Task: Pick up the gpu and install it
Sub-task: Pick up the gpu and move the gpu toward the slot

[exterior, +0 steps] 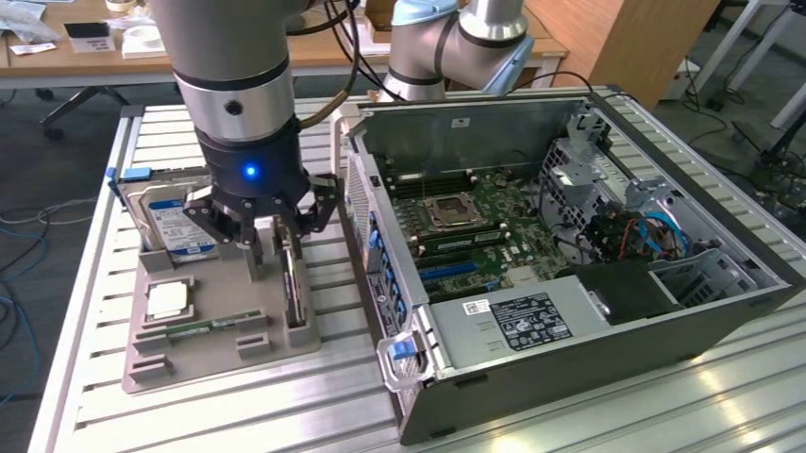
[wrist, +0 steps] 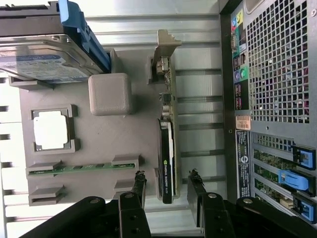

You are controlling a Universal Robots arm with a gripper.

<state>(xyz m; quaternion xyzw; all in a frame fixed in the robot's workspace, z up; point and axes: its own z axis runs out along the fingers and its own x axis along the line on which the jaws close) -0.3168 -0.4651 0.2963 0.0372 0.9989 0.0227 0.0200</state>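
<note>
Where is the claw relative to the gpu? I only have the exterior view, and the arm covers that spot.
Observer: In the wrist view the claw is open and straddles one end of the gpu, with a gap showing on each side.
Operator: Which end of the card is that?
Observer: The black end with the green logo. The silver bracket is at the opposite end, nearer the hard drive.
</note>
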